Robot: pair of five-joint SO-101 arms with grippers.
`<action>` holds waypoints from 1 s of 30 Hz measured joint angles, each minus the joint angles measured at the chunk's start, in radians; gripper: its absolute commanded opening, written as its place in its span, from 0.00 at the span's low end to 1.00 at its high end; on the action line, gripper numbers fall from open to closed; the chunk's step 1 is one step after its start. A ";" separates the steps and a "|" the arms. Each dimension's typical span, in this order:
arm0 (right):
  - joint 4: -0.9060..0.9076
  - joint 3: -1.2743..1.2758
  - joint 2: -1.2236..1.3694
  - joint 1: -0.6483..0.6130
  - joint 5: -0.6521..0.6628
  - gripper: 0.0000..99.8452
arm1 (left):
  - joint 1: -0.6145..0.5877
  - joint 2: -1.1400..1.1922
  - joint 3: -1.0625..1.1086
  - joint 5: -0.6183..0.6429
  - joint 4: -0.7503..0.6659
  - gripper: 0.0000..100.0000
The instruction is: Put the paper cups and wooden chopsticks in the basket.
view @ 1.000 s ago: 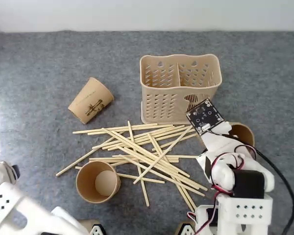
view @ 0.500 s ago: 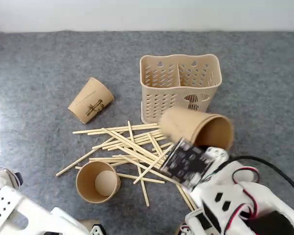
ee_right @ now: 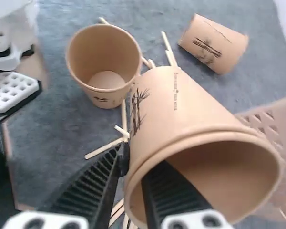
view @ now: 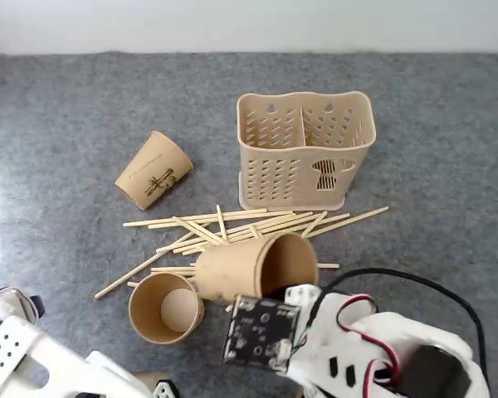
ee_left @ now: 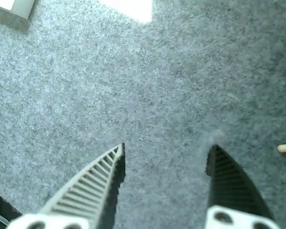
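The right gripper (ee_right: 133, 167) pinches a paper cup (ee_right: 190, 129) by the rim, tilted above the chopsticks (view: 232, 224). The basket (view: 303, 149) ahead looks empty. An upright cup (view: 166, 308) alongside and a toppled cup (view: 153, 170) farther off remain. The left gripper (ee_left: 164, 157) gapes wide, holding nothing.

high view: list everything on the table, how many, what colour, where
basket: one, beige, slotted, two compartments, standing at the far middle of the table
lying cup: one, tan, on its side, left of the basket
upright cup: one, tan, mouth up, near edge beside the chopsticks
held cup: one, tan, tipped sideways over the chopsticks, next to the upright cup
chopsticks: many, pale wood, loose pile in front of the basket
table: one, grey felt-like top
left gripper: one, open, over bare table
right gripper: one, black fingers clamped on the held cup's rim
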 measured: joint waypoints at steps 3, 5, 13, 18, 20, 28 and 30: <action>-0.005 0.000 0.028 -0.035 0.000 0.01 | 0.000 0.000 0.000 0.000 0.000 0.27; -0.020 0.000 0.048 -0.054 0.003 0.01 | 0.000 0.000 0.000 0.000 0.000 0.27; -0.080 0.000 0.127 -0.152 0.008 0.01 | 0.000 0.000 0.000 0.000 0.000 0.27; -0.115 0.000 0.173 -0.198 0.009 0.01 | 0.000 0.000 0.029 -0.002 0.000 0.27; -0.129 0.000 0.190 -0.207 0.009 0.01 | 0.000 0.000 0.031 -0.002 0.000 0.27; -0.267 0.167 0.203 -0.207 0.055 0.01 | 0.000 0.000 0.031 -0.005 0.000 0.27; -0.305 0.241 0.204 -0.207 0.060 0.01 | 0.000 0.000 0.031 -0.005 0.000 0.27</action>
